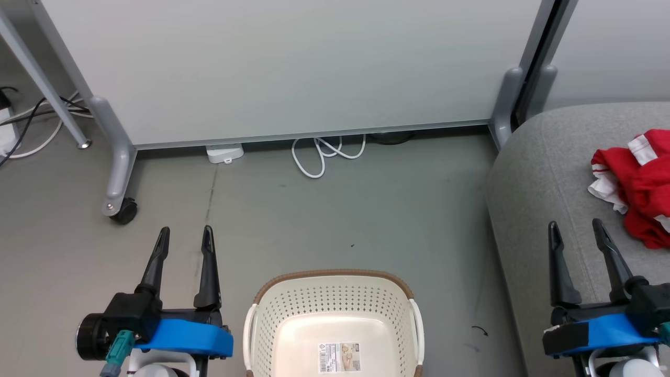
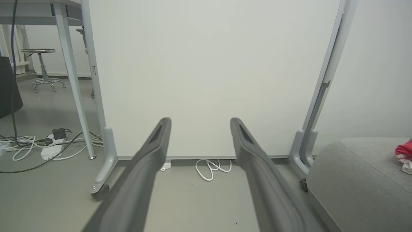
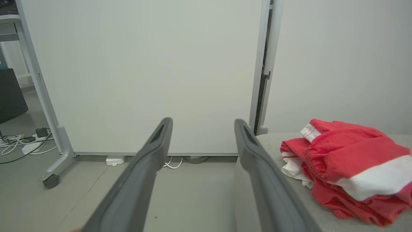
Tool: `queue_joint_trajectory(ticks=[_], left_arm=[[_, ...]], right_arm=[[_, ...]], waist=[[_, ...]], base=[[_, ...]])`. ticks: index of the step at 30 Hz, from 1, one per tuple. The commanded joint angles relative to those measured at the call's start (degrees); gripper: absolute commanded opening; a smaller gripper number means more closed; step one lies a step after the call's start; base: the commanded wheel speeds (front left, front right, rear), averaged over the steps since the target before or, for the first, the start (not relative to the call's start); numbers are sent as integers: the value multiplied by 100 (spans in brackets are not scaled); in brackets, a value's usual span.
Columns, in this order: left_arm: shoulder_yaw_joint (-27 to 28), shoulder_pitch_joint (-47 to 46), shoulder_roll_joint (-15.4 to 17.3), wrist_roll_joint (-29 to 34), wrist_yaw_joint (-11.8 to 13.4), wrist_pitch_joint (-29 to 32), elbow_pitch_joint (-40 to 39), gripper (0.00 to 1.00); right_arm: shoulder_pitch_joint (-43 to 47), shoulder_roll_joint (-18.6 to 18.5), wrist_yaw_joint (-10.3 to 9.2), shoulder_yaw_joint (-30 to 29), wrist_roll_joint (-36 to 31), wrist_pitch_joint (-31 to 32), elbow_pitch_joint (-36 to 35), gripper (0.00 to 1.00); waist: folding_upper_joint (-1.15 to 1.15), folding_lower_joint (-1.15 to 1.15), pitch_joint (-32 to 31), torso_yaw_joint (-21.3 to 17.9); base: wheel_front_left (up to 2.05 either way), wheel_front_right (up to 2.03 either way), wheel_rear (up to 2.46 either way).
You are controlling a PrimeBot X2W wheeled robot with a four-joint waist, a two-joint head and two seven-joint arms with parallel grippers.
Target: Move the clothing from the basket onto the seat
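Clothing (image 1: 636, 183), bright red with white stripes and white trim, is lying in a crumpled heap on the seat (image 1: 544, 173), the light grey upholstered sofa that is filling the right side of the head view. The heap is resting well back from the seat's rounded edge. The basket (image 1: 335, 273) is standing on the grey floor (image 1: 366, 209) at the bottom centre, near the seat's side but apart from it. Its perforated cream walls and brown rim are surrounding a bare bottom that is carrying a printed label (image 1: 339, 357).

The left gripper (image 1: 186, 230) is hovering over the floor to the left of the basket, its fingers (image 1: 209, 267) standing spread apart and grasping nothing. The right gripper (image 1: 574, 224) is hanging above the seat's near part, close to the clothing but not touching it. Its fingers (image 1: 559, 267) are likewise standing wide and released.

Behind everything a pale partition panel (image 1: 293, 68) is rising on grey feet, one of them riding on a black caster (image 1: 124, 210). A white cable (image 1: 319, 157) is lying looped on the floor beneath the panel's lower edge, and a small white box (image 1: 225, 153) is sitting just to the left of it.
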Motion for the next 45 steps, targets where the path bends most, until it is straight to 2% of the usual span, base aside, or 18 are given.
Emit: queue_joint_trajectory(ticks=[1,20,21,26,45], left_arm=[[12,49,-9,69,-20,-26,23,100],[140,-61,-77,255,-99,-26,93,100],[120,-2,-74,235,-90,0,85,0],[125,152,-85,170,-92,51,314,0],[374,59,-85,-1890,-158,571,290,0]], right_arm=[[75,8,3,-24,27,-19,16,100],[-59,9,3,18,124,-19,21,100],[-21,1,0,16,92,0,25,0],[46,34,0,3,149,56,284,0],[-34,24,0,35,2337,573,371,0]], waist=[[0,1,10,-37],[0,1,117,-254],[0,1,118,-256],[0,1,117,-259],[0,1,54,-276]], base=[[0,0,0],[0,0,0],[0,0,0],[0,0,0],[0,0,0]])
